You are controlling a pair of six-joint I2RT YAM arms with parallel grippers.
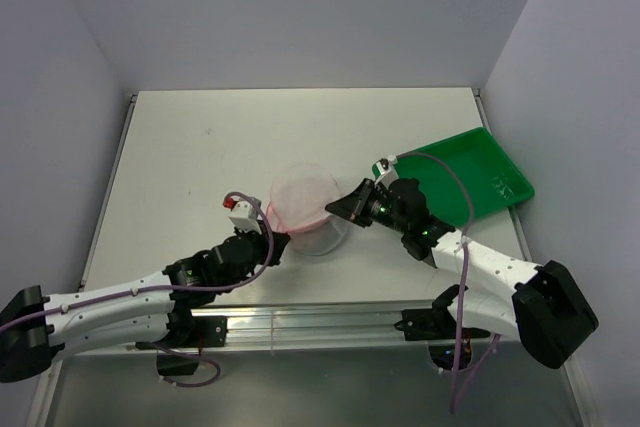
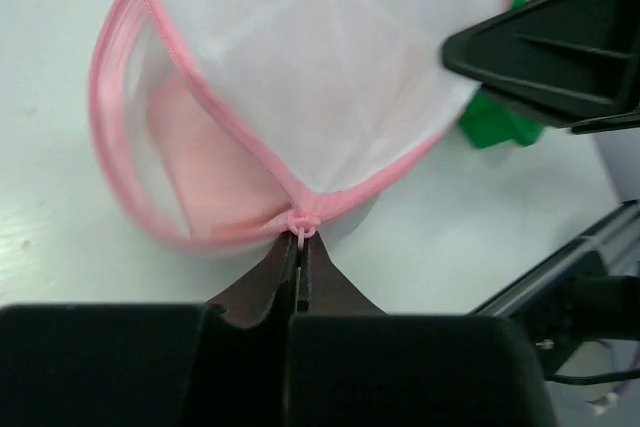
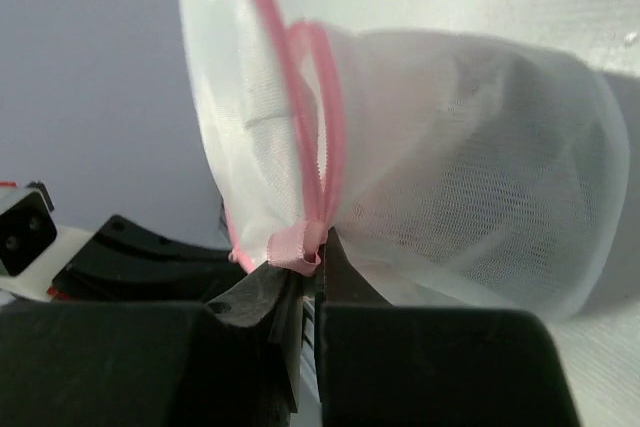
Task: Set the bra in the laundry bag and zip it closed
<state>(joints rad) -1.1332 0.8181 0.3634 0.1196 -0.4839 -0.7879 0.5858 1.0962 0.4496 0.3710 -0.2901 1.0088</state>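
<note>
The laundry bag (image 1: 306, 205), a round white mesh pouch with a pink zipper rim, lies mid-table between my two grippers, its lid partly open on the left. The pale pink bra (image 2: 195, 162) shows inside it through the gap. My left gripper (image 2: 300, 247) is shut on the pink zipper pull (image 2: 303, 222) at the bag's near rim. My right gripper (image 3: 318, 265) is shut on a pink ribbon loop (image 3: 293, 247) at the bag's right edge; in the top view it (image 1: 350, 207) touches the bag's right side. The mesh (image 3: 470, 167) fills the right wrist view.
A green plastic tray (image 1: 470, 175) stands at the back right, just behind my right arm. The table's side rails and white walls close in the work area. The metal front rail (image 1: 330, 325) runs along the near edge.
</note>
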